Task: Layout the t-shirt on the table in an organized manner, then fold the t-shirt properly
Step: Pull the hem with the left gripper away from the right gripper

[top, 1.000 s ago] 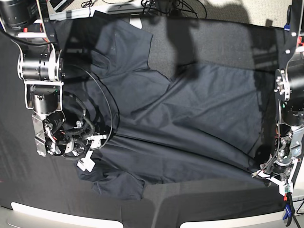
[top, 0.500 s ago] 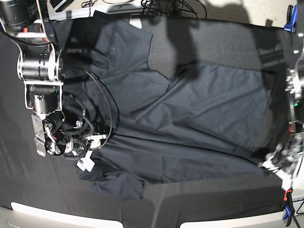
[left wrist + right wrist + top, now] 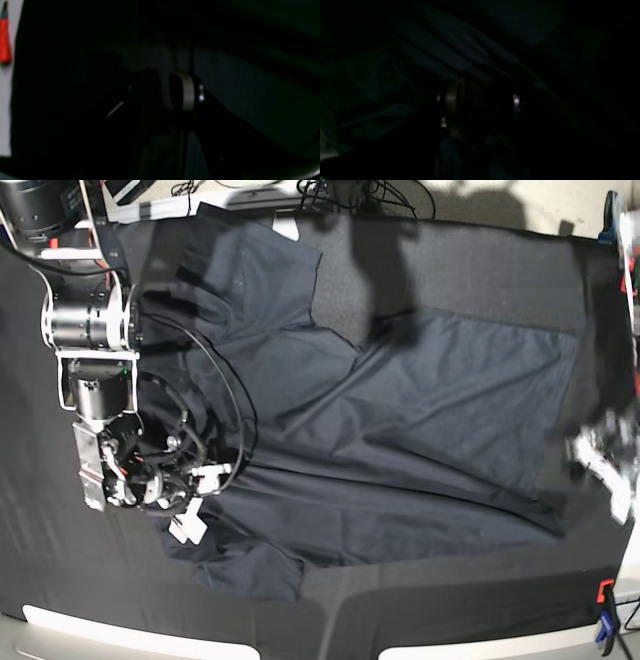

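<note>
The dark navy-charcoal short-sleeved cotton t-shirt (image 3: 380, 440) is lying spread across the middle of the matte black cloth-covered table (image 3: 470, 265), long axis running left to right in the base view: neck and sleeves toward the table's left edge, hem toward its right edge. One sleeve is reaching up to the far-left corner, the other is bunching near the front edge, and diagonal creases are crossing the body, so I judge the layout step as not finished. The right gripper (image 3: 190, 505) is sitting over the collar end, low on the fabric next to the near sleeve; in its wrist view the fingers (image 3: 453, 107) are standing apart with dark cloth around them, but it's too dim to say if fabric is pinched between them. The left gripper (image 3: 605, 465) is showing only as a motion-blurred smear beside the hem corner at the table's right edge; its wrist view shows fingers (image 3: 187, 93) with a gap, grip unclear, plus a red clamp handle (image 3: 4, 47) at the table's pale edge. Key relation: each arm is sitting at one end of the long axis, right arm on the collar, left arm nearest the hem, so a flattening pull would be running along that axis. Risk: the hem corner is close to the table edge.
</note>
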Tool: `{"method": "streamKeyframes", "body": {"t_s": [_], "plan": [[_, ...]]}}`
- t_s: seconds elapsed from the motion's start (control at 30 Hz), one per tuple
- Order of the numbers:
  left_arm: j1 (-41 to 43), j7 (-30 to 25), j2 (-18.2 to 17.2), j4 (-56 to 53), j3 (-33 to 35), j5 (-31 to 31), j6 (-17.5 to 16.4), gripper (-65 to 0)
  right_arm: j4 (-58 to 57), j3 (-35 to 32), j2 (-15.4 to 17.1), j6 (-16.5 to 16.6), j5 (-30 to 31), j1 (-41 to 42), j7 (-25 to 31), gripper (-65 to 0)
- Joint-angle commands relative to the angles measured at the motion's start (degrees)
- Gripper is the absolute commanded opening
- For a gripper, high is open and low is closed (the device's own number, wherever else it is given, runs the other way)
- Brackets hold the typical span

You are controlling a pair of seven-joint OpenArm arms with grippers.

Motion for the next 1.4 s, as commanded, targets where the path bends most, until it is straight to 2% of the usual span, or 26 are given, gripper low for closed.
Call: {"method": "streamKeyframes", "body": {"t_s": [0.0, 0.13, 0.27, 0.4, 0.6, 0.97, 1.1, 1.37], "plan": [[1.1, -1.4, -1.1, 3.5, -1.6, 0.2, 0.7, -44.9, 0.7, 0.1, 0.3, 0.2, 0.2, 1.9, -0.1, -41.0], [10.3, 0.0, 1.3, 10.4, -8.4, 0.2, 0.9, -44.9, 0.7, 0.1, 0.3, 0.2, 0.2, 1.9, -0.1, -41.0], [16.8, 0.2, 4.8, 10.8, -15.6, 0.1, 0.9, -44.9, 0.7, 0.1, 0.3, 0.2, 0.2, 1.9, -0.1, -41.0], [20.9, -0.3, 7.1, 10.8, -19.5, 0.2, 0.8, -44.9, 0.7, 0.1, 0.3, 0.2, 0.2, 1.9, -0.1, -41.0], [24.2, 0.0, 7.3, 10.9, -19.6, -0.3, 0.6, -44.9, 0.7, 0.1, 0.3, 0.2, 0.2, 1.9, -0.1, -41.0], [24.9, 1.5, 7.3, 14.8, -20.7, -6.3, -4.4, -44.9, 0.7, 0.1, 0.3, 0.2, 0.2, 1.9, -0.1, -41.0], [24.9, 1.5, 7.3, 17.1, -20.7, -6.9, -4.3, -44.9, 0.7, 0.1, 0.3, 0.2, 0.2, 1.9, -0.1, -41.0], [25.1, 6.8, 7.4, 17.2, -20.7, -6.8, -4.8, -44.9, 0.7, 0.1, 0.3, 0.2, 0.2, 1.9, -0.1, -41.0]]}}
